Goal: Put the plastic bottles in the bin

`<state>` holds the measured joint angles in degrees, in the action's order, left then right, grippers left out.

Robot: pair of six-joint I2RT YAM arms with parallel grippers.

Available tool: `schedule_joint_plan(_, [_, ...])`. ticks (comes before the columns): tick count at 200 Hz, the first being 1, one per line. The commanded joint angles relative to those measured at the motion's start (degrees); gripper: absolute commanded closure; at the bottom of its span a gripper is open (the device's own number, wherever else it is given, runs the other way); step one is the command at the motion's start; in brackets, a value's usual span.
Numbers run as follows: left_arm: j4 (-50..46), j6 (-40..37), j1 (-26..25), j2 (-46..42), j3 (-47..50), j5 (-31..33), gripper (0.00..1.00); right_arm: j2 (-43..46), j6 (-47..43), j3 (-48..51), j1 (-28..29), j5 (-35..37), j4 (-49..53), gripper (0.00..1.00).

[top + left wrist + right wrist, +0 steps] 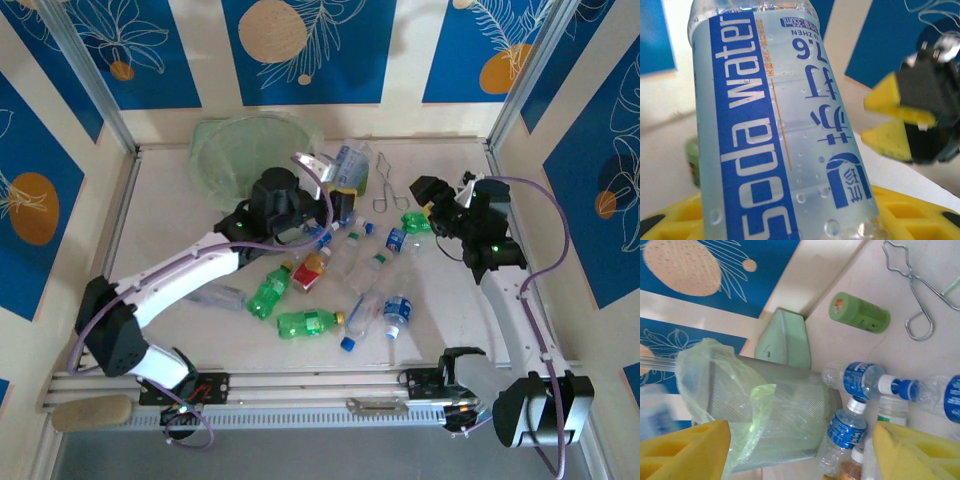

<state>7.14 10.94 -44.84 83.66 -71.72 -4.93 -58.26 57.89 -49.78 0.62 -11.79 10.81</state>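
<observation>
carrying seems the step now: the left pincer (322, 172) is closed on a soda water bottle (785, 125) beside the bin (225, 150) at the desk's far edge. the right pincer (802, 435) is open and empty. next, the left one must reach over the bin's rim, then release.

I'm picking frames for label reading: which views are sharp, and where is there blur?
Left wrist: soda water bottle label readable, right gripper behind it soft. Right wrist: bin sharp, left edge smeared. Top view: even light, faint shadows.
</observation>
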Motion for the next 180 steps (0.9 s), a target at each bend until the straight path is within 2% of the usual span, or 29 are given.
schedule_joint_plan(1, [-2.80, -7.08, 1.48, -4.38, -2.12, 6.01, 0.54, -0.91, 0.36, 0.83, 0.08, -0.28, -0.14, 0.24])
schedule_joint_plan(29, [-4.04, -11.95, 3.69, -8.22, -0.65, 12.88, 0.54, -2.58, 0.50, 0.51, 1.02, -0.71, -1.14, 0.24])
schedule_joint_plan(54, [-4.61, -12.36, 7.86, -10.94, 1.59, 15.71, 0.54, -3.59, 0.49, 0.17, 1.87, -0.84, -1.38, 0.24])
schedule_joint_plan(103, [-10.35, -7.27, 17.18, -12.65, 3.48, 16.00, 0.54, -3.88, 0.39, 0.07, 2.49, -0.60, -1.31, 0.24])
schedule_joint_plan(139, [-13.73, -4.52, 20.35, -11.19, 3.43, 13.98, 0.54, -3.91, 0.47, -0.02, 2.87, -0.42, -1.40, 0.24])
schedule_joint_plan(180, [-19.95, -2.60, 22.42, -5.84, -1.26, 9.57, 0.51, -3.97, 0.30, -0.44, 3.51, -0.25, -0.88, 0.24])
